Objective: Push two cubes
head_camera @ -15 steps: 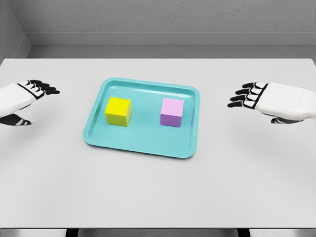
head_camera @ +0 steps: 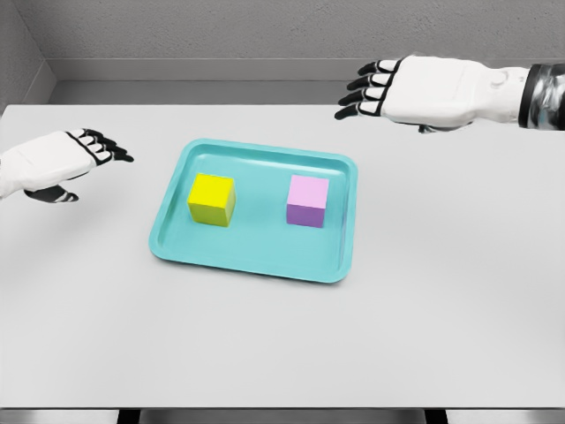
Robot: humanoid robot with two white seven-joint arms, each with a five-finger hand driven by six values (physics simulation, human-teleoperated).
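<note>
Currently yellow cube [head_camera: 212, 200] and purple cube [head_camera: 307, 200] sit apart inside teal tray [head_camera: 256, 261] on tabletop [head_camera: 282, 336]. Left hand [head_camera: 55, 163] left of tray, right hand [head_camera: 424, 90] beyond its far-right corner; fingers spread, holding nothing.

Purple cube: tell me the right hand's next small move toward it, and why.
Probably bring the right hand down and toward the robot, to the tray's right side. It now hovers open, up near the table's far edge, well clear of the purple cube, which sits untouched in the tray beside the yellow cube. A push needs contact on its outer face.
</note>
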